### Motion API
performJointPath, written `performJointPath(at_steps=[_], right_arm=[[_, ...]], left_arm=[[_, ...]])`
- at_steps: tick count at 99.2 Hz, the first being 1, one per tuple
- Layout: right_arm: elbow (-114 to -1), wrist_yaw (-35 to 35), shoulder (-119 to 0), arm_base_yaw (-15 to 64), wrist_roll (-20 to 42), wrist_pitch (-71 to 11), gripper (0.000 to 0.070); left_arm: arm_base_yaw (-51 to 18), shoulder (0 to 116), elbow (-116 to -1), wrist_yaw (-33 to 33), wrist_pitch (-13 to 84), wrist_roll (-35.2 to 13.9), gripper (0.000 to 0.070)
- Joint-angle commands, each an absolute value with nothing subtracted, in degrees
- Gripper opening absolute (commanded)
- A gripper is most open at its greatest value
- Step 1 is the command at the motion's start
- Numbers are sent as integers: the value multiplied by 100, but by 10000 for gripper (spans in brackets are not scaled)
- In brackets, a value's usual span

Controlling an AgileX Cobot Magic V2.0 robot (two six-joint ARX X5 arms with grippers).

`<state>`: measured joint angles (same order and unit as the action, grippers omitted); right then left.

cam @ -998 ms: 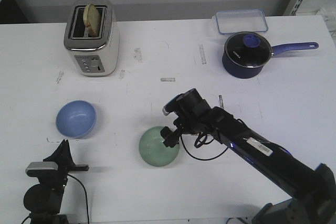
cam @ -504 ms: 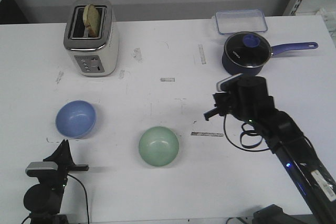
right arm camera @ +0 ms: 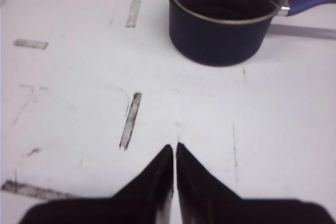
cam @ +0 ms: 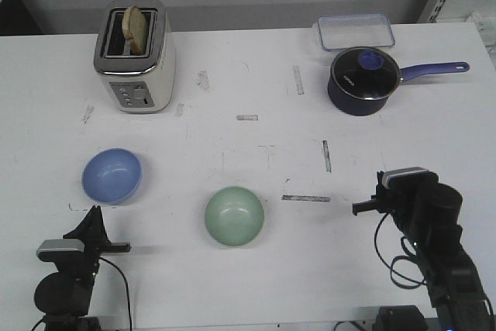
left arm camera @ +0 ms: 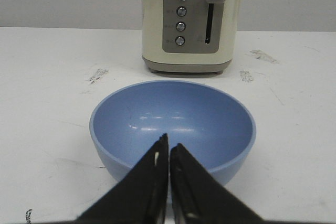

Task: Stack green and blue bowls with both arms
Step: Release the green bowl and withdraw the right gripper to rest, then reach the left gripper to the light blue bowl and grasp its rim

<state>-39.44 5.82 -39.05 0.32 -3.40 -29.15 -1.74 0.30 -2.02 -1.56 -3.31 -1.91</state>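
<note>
The blue bowl [cam: 112, 175] sits upright on the white table at the left; it also fills the left wrist view [left arm camera: 172, 121]. The green bowl [cam: 235, 215] sits upright near the table's middle front, apart from the blue one. My left gripper [left arm camera: 169, 142] is shut and empty, just short of the blue bowl's near rim; in the front view it [cam: 94, 215] is at the front left. My right gripper [right arm camera: 174, 148] is shut and empty above bare table; in the front view the right arm [cam: 422, 215] is at the front right, well right of the green bowl.
A cream toaster [cam: 136, 56] with a slice of bread stands at the back left. A dark navy saucepan [cam: 364, 81] with a glass lid and long handle is at the back right, a clear lidded box [cam: 355, 31] behind it. Tape marks dot the table.
My right arm has drawn back from beside the green bowl to the front right of the table. The bowls and left arm have not moved.
</note>
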Motion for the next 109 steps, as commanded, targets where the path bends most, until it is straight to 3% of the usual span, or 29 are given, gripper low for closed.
performJointPath(at_steps=[1, 20, 36, 67, 81, 91, 95, 105, 109], right_arm=[[-3616, 580, -3592, 25, -360, -2696, 0], [-2869, 580, -2687, 25, -349, -2517, 0], [-2794, 582, -2357, 27, -329, -2316, 0], [-2794, 591, -2335, 36, -327, -2342, 0], [-2794, 593, -2335, 36, -329, -2364, 0], [-2794, 593, -2335, 36, -329, -2364, 0], [-2794, 593, -2335, 38, -329, -2362, 0], [-2794, 593, -2335, 38, -329, -2362, 0], [-2794, 593, -2335, 38, -329, -2362, 0]], left_arm=[[-167, 19, -276, -176, -523, -471, 1], [-167, 204, -991, -178, -650, -554, 1], [-167, 1081, -2196, -172, -438, -508, 1], [-165, 3621, -5277, -163, 1236, 388, 20], [-16, 4584, -6219, -165, 1973, 392, 126], [309, 5157, -6479, -150, 2272, 392, 152], [460, 5345, -6488, -150, 2322, 388, 229], [757, 5833, -6488, -148, 2558, 189, 501], [847, 6036, -6488, -148, 2672, 49, 573]])
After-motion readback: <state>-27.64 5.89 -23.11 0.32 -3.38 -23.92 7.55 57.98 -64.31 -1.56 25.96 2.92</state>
